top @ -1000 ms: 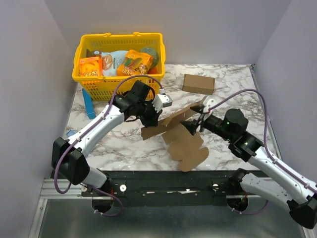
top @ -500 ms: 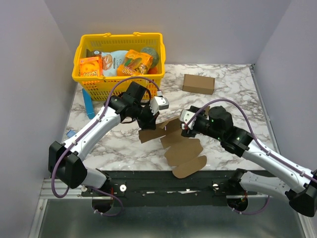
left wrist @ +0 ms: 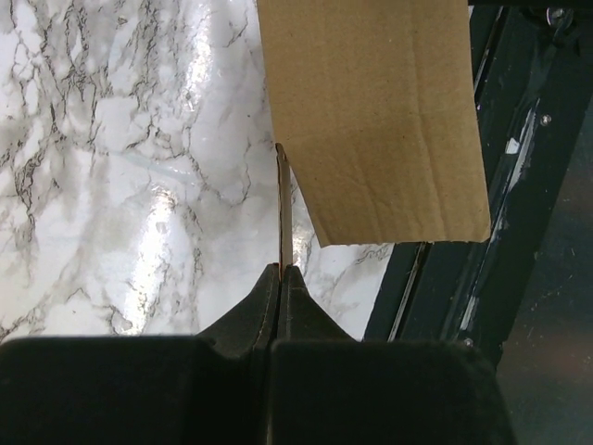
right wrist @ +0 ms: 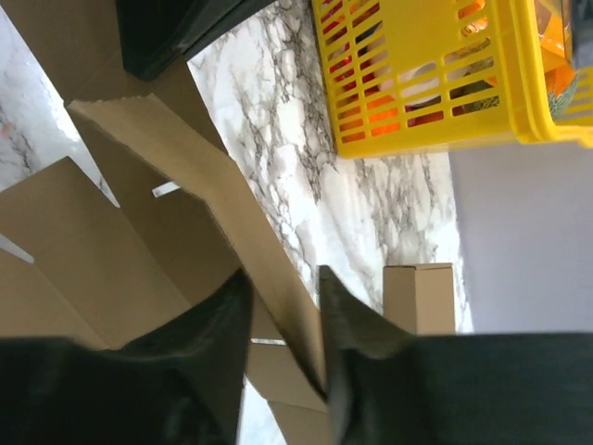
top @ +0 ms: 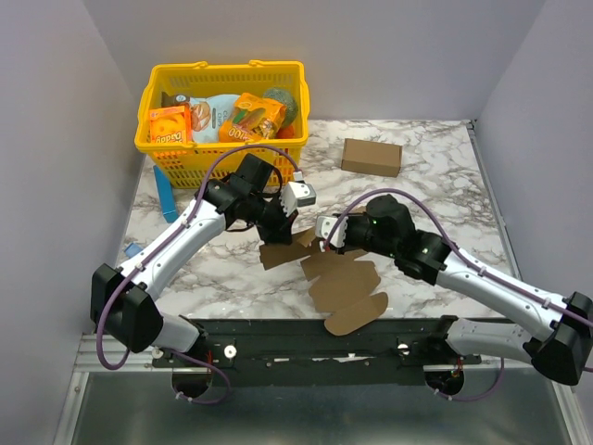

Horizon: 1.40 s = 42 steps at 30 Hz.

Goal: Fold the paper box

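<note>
The paper box (top: 343, 278) is a flat brown die-cut sheet with several flaps, lying over the marble near the front edge. My left gripper (top: 278, 227) is shut on the thin edge of one flap, seen edge-on between its fingertips in the left wrist view (left wrist: 281, 271), with a broad panel of the paper box (left wrist: 371, 111) beyond. My right gripper (top: 322, 236) is just right of the left one. Its jaws (right wrist: 283, 287) stand apart around a raised flap (right wrist: 213, 176), which rests against the right finger, with a gap on the other side.
A yellow basket (top: 222, 79) with orange snack boxes (top: 170, 123) stands at the back left, also in the right wrist view (right wrist: 417, 74). A longer brown carton (top: 371, 156) lies at the back right. A blue object (top: 165, 195) leans by the basket.
My right gripper has travelled left across the sheet to a flap beside the left gripper, and its jaws have narrowed. The sheet has dropped flatter onto the table. The left gripper stays shut.
</note>
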### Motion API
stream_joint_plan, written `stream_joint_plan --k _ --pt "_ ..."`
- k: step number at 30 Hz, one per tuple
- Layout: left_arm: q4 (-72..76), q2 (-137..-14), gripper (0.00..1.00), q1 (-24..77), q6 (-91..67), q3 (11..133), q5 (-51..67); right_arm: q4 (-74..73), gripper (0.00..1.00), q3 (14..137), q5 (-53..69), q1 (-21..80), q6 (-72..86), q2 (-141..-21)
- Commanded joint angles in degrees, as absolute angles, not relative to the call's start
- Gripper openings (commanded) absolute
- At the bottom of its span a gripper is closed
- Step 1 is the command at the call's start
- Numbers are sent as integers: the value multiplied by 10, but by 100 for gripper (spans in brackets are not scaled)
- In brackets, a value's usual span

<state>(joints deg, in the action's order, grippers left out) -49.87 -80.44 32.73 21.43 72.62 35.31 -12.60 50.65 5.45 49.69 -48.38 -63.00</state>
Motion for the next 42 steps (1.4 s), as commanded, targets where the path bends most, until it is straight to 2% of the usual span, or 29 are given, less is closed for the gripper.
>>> stream_joint_plan --k 1,2,4,6,7,8,11,12,14,16,17,22,25,31,38,42 --pt "-498 -787 0 328 216 723 370 -129 33 531 64 504 -497 -641" --pt "-496 -787 0 328 214 722 371 -136 26 532 60 506 -497 -642" --pt "-480 -787 0 328 205 721 357 -141 20 531 50 507 -491 -648" --pt "-457 -787 0 328 184 720 345 -143 7 522 35 507 -482 -650" --pt "-446 -789 4 328 171 718 338 -142 4 517 30 508 -479 -650" --pt "-435 -792 17 327 153 716 326 -130 1 511 14 507 -476 -650" --pt "-382 -799 60 327 118 708 292 -64 1 464 -48 507 -461 -643" --pt "-348 -799 71 328 90 705 276 -42 1 450 -62 507 -448 -642" --pt "-310 -793 84 327 64 691 240 -13 1 428 -87 507 -441 -643" --pt "-259 -783 89 326 29 676 170 -9 1 423 -104 508 -427 -659" --pt "-246 -773 95 325 23 672 143 -8 1 419 -121 508 -427 -667" --pt "-207 -748 99 324 -63 643 -34 12 1 412 -200 508 -402 -709" --pt "-180 -737 99 324 -140 596 -86 32 1 406 -234 509 -397 -715" --pt "-3 -703 97 326 -223 459 -18 48 1 397 -250 510 -394 -731" --pt "20 -752 99 320 -230 489 -79 54 1 390 -241 510 -390 -721" --pt "54 -795 97 265 -266 497 -60 53 1 390 -237 510 -385 -721"
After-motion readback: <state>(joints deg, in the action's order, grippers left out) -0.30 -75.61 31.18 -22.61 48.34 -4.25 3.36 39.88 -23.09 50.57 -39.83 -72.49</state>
